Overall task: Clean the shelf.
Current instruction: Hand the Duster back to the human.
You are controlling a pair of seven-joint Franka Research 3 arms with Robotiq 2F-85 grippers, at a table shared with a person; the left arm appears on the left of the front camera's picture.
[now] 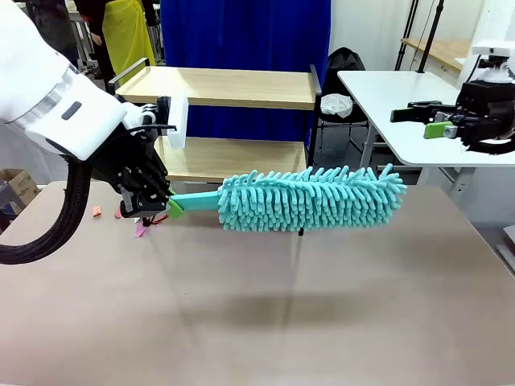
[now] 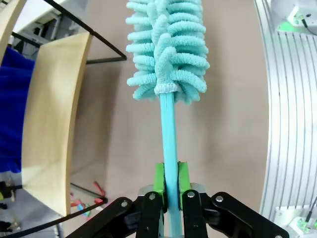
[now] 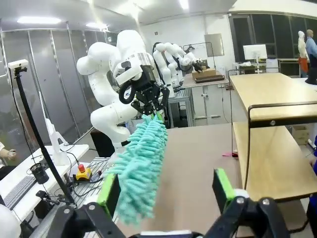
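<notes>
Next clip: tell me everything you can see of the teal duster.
The teal duster has a long head of soft, chenille-like microfibre fingers on a thin, flat teal handle that looks like plastic. The left gripper holds it by the handle end, jaws shut on it between the green pads. It lies roughly level above the brown tabletop, its head pointing toward the robot's right, in front of the shelf's lower board. It looks clean and touches neither shelf nor table, judging by its shadow.

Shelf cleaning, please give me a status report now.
Left hand shut on teal duster handle. Right hand open, raised at the side. Duster head hangs over the table in front of the shelf. Small scraps below the left hand.
</notes>
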